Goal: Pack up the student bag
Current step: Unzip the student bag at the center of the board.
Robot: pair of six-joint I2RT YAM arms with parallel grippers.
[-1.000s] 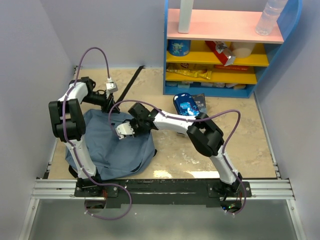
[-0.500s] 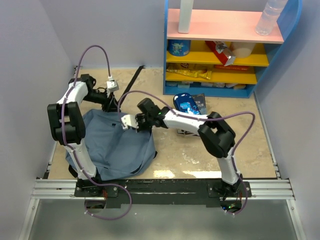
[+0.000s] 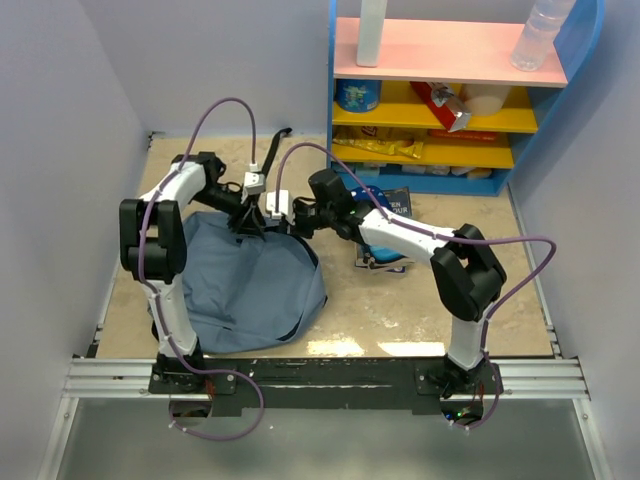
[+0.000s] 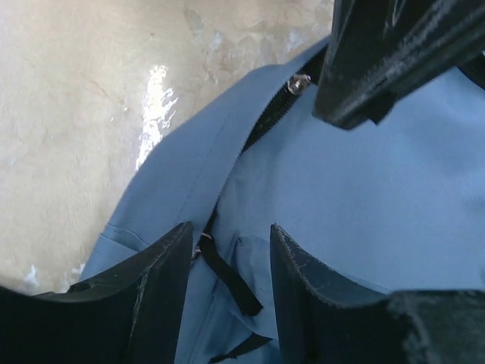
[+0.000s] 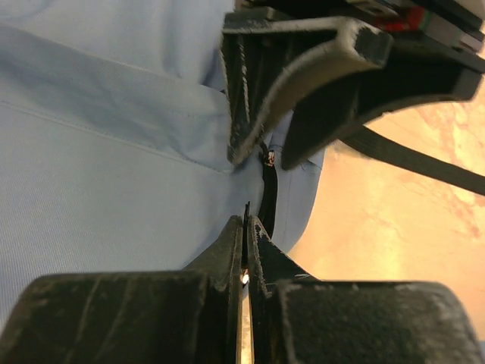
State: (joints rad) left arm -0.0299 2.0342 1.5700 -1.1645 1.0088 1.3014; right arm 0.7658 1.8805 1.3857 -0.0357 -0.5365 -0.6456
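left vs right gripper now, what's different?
Jaws: left gripper stands open with a clear gap; right gripper is shut, tips pressed together. Place: the left hangs over blue fabric and a black strap; the right's tips sit at the zipper line. Shared: both meet at the student bag, at its far edge.

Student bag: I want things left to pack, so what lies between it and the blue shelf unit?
In the top view, a blue object and a dark book lie between the student bag and shelf unit, partly under the right arm.
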